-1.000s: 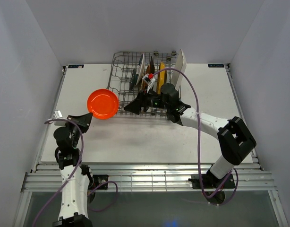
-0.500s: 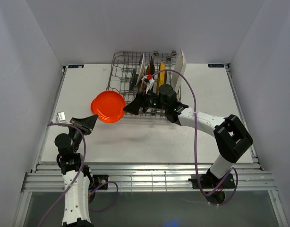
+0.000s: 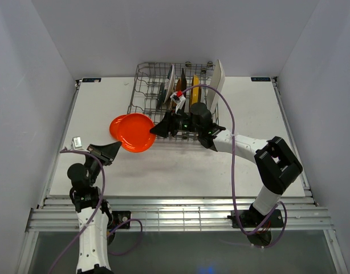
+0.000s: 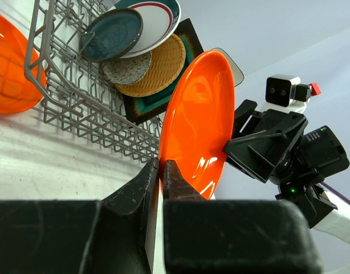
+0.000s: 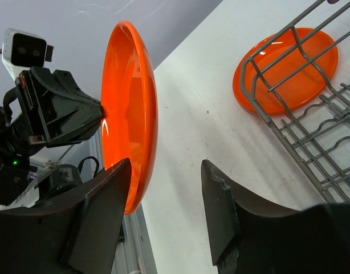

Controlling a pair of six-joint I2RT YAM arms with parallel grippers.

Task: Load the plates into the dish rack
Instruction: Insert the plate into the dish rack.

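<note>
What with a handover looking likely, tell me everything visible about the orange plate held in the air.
The raised orange plate is round, glossy, plastic-looking, with a shallow upturned rim. It hangs tilted in the air off the near left corner of the dish rack. The left claw is shut on its lower rim. The right claw stands open at the opposite rim; contact cannot be told. A second orange plate lies on the table.

The left arm (image 3: 89, 228) and right arm (image 3: 246, 145) wear white link shells between black joint housings, each trailing a purple cable (image 3: 227, 111). The left end effector (image 4: 162, 171) and right end effector (image 5: 165, 165) are matte black with angular, wedge-shaped fingers. A white camera block (image 4: 283, 90) carries a red tip.
</note>
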